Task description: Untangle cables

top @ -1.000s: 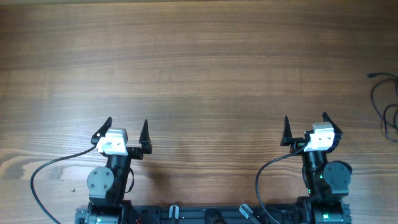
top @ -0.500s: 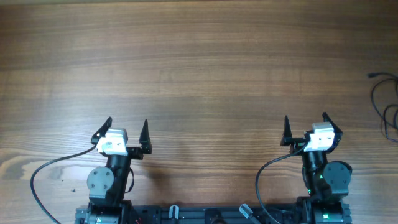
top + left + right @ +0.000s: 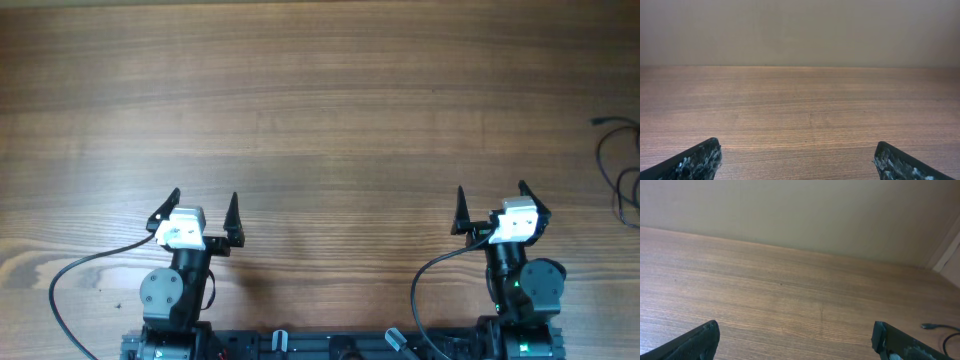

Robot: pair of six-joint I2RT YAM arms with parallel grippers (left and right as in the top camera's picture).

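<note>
The cables [image 3: 618, 178] lie in loose loops at the far right edge of the table [image 3: 320, 120], partly cut off by the frame; they sit well apart from my right gripper [image 3: 491, 192] and farther still from my left gripper [image 3: 204, 200]; both grippers hover with fingers spread wide, holding nothing. I judge the cords light, limp and prone to sliding; I'd pinch near the plug end [image 3: 929, 326]. One plug shows; I cannot count how many cords there are; grippers, two.
</note>
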